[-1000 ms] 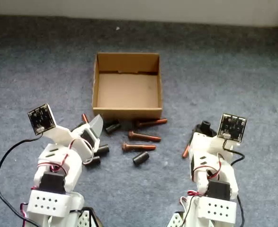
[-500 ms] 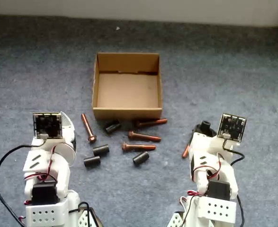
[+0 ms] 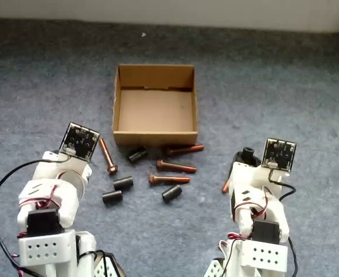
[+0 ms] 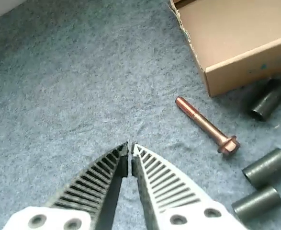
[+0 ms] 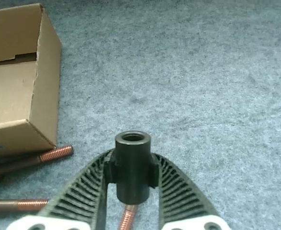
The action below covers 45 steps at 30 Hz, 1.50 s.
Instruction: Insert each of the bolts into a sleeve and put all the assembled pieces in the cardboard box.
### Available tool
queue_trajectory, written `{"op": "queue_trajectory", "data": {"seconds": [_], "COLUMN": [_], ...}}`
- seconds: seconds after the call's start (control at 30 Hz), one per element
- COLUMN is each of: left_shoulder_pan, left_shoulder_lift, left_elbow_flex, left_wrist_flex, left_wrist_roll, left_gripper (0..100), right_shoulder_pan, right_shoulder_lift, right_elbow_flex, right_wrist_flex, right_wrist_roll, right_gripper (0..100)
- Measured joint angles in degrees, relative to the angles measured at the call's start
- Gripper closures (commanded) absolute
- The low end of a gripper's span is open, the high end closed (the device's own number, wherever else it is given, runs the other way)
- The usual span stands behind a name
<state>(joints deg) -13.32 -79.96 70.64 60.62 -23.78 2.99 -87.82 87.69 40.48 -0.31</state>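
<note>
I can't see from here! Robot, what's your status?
Left gripper shut, empty, near a bolt. Right gripper shut on sleeve. Cardboard box holds nothing. Nothing in the way.

Ribbed white jaws meet over grey carpet (image 4: 59, 72); copper flanged bolt (image 4: 205, 125) lies near brown cardboard box (image 4: 236, 43) and three black cylindrical sleeves (image 4: 267, 167)

Left arm (image 3: 49, 199) sits at near left of table, wrist bent forward. Left gripper (image 4: 130, 147) aims down toward table, fingers (image 4: 162, 175) pressed tip to tip, nothing between. Right arm (image 3: 254, 199) sits at near right, folded up. Right gripper (image 5: 132, 160) squeezes black sleeve (image 5: 132, 143), sleeve upright.
</note>
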Motion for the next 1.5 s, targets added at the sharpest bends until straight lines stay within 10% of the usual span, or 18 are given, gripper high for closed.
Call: {"op": "queue_trajectory", "data": {"seconds": [0.43,0.87,1.13,1.5], "left_shoulder_pan": [0.0,0.0,4.7,10.7], "left_shoulder_lift": [29.5,50.4,59.0,68.7], "left_elbow_flex": [-15.7,-27.6,-29.9,-35.7], "left_wrist_flex": [4.3,2.5,4.2,4.2], "left_wrist_roll": [-21.6,-24.4,-44.3,-50.7], "left_gripper": [80,80,80,80], "right_shoulder_pan": [0.0,0.0,0.0,0.0], "right_shoulder_lift": [0.0,0.0,0.0,0.0], "right_elbow_flex": [0.0,0.0,0.0,0.0], "right_wrist_flex": [0.0,0.0,0.0,0.0], "right_wrist_roll": [0.0,0.0,0.0,0.0], "right_gripper": [99.3,99.3,99.3,99.3]}}
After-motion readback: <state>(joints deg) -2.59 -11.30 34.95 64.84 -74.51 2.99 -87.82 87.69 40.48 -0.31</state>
